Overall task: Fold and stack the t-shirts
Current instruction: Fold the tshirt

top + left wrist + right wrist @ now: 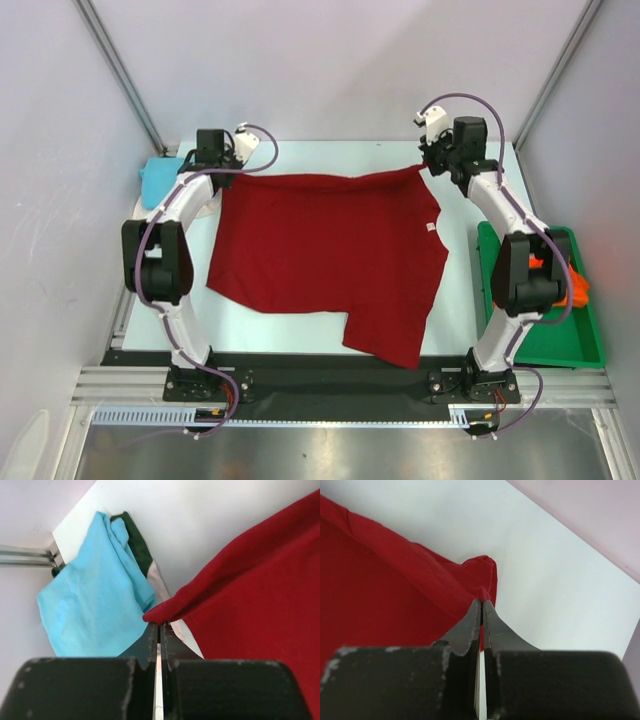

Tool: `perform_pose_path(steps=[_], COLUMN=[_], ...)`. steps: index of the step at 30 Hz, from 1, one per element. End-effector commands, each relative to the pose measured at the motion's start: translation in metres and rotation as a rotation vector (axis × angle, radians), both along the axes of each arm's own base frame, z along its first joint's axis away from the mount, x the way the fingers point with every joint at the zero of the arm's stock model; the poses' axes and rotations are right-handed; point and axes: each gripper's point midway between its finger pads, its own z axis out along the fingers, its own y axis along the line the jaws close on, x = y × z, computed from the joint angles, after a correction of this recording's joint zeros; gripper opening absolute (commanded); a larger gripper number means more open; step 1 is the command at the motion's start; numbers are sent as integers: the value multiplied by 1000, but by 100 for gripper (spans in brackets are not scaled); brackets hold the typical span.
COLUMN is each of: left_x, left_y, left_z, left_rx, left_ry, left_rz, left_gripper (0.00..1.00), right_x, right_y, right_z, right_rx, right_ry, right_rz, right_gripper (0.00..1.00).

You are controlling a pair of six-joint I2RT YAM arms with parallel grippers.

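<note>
The dark red t-shirt (pixel 325 255) lies spread over the middle of the table, its near sleeve hanging toward the front edge. My left gripper (pixel 228 165) is shut on its far left corner (pixel 160 612). My right gripper (pixel 432 160) is shut on its far right corner (pixel 482 580). Both hold the far edge slightly lifted and stretched between them. The turquoise blue t-shirt (pixel 158 180) lies folded at the far left; in the left wrist view (pixel 95 600) it lies over darker and cream cloth (pixel 160 582). The orange t-shirt (pixel 572 282) sits in the green tray.
A green plastic tray (pixel 545 335) stands at the right edge behind the right arm. Grey enclosure walls and metal frame posts (pixel 115 65) surround the table. A black strip runs along the near edge at the arm bases.
</note>
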Motion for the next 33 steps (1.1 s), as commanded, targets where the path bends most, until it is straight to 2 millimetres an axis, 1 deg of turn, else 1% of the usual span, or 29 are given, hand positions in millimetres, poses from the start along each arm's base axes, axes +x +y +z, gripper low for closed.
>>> perform_pose_path(steps=[1, 2, 3, 4, 5, 6, 7, 8, 9, 10, 11, 12, 13, 15, 17, 19, 20, 21, 22, 23, 25, 26, 27, 28, 29, 30, 31, 32, 33], left_x=[-15, -18, -22, -28, -31, -32, -37, -40, -43, -47, -50, -54, -58, -63, -72, -82, -85, -89, -96, -99, -107, -111, -114, -114, -118, -115, -115, -116, -114], left_y=[-1, 0, 2, 6, 6, 8, 17, 19, 21, 22, 24, 24, 25, 27, 30, 34, 34, 36, 37, 39, 42, 41, 39, 38, 37, 33, 31, 30, 27], left_z=[28, 26, 28, 21, 20, 20, 12, 7, 3, -4, -9, -15, -21, -29, -42, -56, -61, -64, -73, -76, -86, -89, -94, -95, -98, -94, -92, -89, -81], left_rx=[-19, -16, -13, -14, -15, -11, 20, 28, 31, 35, 37, 39, 39, 41, 43, 47, 45, 45, 45, 45, 41, 35, 29, 19, 11, -14, -27, -37, -59], left_ry=[-69, -64, -61, -46, -43, -47, -30, -20, -6, 10, 24, 44, 62, 84, 117, 157, 169, 177, 200, 208, 231, 245, 266, 277, 300, 295, 297, 295, 279], left_rz=[-28, -26, -20, -13, -11, -4, 29, 38, 45, 52, 57, 58, 60, 66, 76, 86, 87, 89, 93, 97, 107, 107, 102, 106, 109, 111, 109, 113, 118], left_gripper=[0, 0, 0, 0, 0, 0, 1, 1, 0, 1, 0, 0, 1, 1, 0, 0, 0, 0, 0, 0, 0, 0, 0, 0, 4, 7, 11, 23, 28], right_x=[-28, -34, -43, -49, -57, -63, -72, -79, -84, -92, -96, -102, -110, -121, -132, -139, -144, -147, -151, -153, -166, -170, -178, -184, -186, -186, -185, -184, -181], right_y=[4, 3, 4, 3, 5, 6, 5, 6, 6, 5, 5, 6, 6, 8, 9, 9, 8, 8, 8, 8, 11, 13, 14, 14, 14, 14, 14, 16, 19], right_z=[41, 39, 28, 27, 33, 30, 18, 20, 15, 4, -1, 0, -14, -20, -36, -41, -49, -52, -54, -56, -69, -70, -78, -81, -77, -74, -69, -63, -60], right_rx=[10, 11, 10, 14, 17, 17, 15, 15, 13, 12, 17, 21, 21, 12, 3, -7, -11, -14, -14, -12, -4, -4, -3, -3, 1, 5, 10, 17, 27], right_ry=[-74, -65, -36, -31, -40, -30, -1, -5, 7, 33, 47, 47, 83, 94, 134, 147, 164, 169, 179, 187, 232, 243, 267, 288, 283, 277, 267, 256, 250], right_rz=[8, 9, 10, 10, 15, 16, 17, 20, 20, 22, 18, 20, 23, 38, 47, 61, 61, 63, 64, 68, 90, 100, 108, 112, 113, 111, 107, 112, 123], right_gripper=[0, 0, 0, 0, 0, 0, 0, 0, 0, 0, 0, 0, 0, 0, 0, 0, 0, 0, 0, 0, 0, 0, 6, 15, 26, 41, 44, 45, 47])
